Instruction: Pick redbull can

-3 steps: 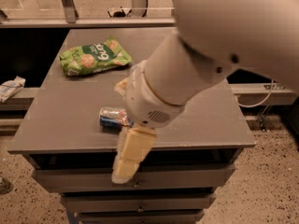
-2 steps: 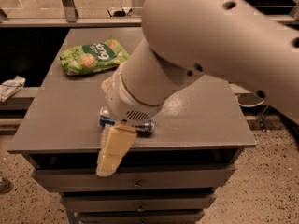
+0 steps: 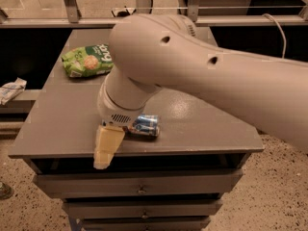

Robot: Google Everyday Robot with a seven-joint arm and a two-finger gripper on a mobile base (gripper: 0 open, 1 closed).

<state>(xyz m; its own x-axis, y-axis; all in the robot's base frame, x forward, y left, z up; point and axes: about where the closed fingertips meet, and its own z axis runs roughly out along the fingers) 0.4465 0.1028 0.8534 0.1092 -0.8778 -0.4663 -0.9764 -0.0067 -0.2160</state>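
The redbull can [image 3: 146, 124] lies on its side near the front edge of the grey table [image 3: 207, 129], blue and silver, with its left end hidden behind my wrist. My gripper [image 3: 107, 147] is cream-coloured and hangs over the table's front edge, just left of and below the can. My large pale arm [image 3: 192, 76] covers the middle and right of the view.
A green snack bag [image 3: 88, 59] lies at the table's back left. Drawer fronts [image 3: 139, 184] sit below the tabletop. A white crumpled thing [image 3: 10, 90] lies on a lower ledge at the left. A cable [image 3: 283, 30] runs at the back right.
My gripper has moved left along the table's front edge, from in front of the can to its left. My arm now fills more of the view. The can has not visibly moved.
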